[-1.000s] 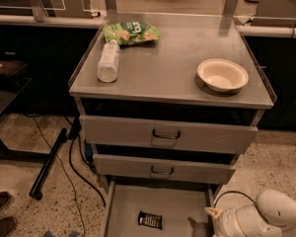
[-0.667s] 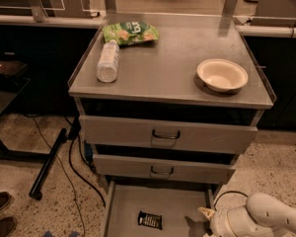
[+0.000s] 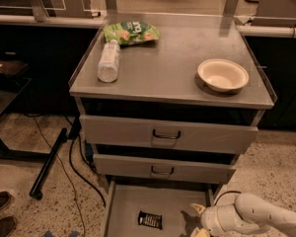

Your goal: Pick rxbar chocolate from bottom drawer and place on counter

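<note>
steel cabinet (image 3: 167, 135), bottom drawer (image 3: 130, 199) open; gripper (image 3: 197, 220) lower right, jaws apart, empty; risk: shoving flat rxbar chocolate (image 3: 150, 219) away.

The tool (image 3: 197, 220) sits low, near the bottom edge of the view and right of centre, pointing left. Directly right of it is the rounded white wrist (image 3: 222, 220), and beyond that the arm (image 3: 271, 218) stretches away to the lower right corner.

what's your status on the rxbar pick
Claw low at the open bottom drawer, right of the rxbar chocolate, apart from it. Bar lies flat on the drawer floor. Nothing between them.
</note>
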Robot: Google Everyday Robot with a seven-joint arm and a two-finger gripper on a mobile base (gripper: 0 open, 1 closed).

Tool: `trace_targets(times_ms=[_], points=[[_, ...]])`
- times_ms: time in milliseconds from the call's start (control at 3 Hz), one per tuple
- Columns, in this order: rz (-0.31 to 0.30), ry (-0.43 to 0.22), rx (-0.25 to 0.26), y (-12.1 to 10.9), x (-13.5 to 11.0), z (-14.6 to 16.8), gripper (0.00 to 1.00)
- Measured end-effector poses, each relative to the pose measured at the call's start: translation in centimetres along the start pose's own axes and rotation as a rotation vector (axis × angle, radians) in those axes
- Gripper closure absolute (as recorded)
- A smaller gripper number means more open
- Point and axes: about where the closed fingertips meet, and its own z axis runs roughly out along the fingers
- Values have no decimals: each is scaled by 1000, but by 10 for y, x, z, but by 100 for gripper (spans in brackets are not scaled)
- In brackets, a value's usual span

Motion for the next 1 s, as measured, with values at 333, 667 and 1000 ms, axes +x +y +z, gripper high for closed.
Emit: trace_targets(times_ms=[333, 667, 1000], points=[[0, -33, -21, 3, 2, 9, 0], [-13, -90, -17, -8, 1, 29, 0], [-36, -152, 35, -37, -3, 52, 0]])
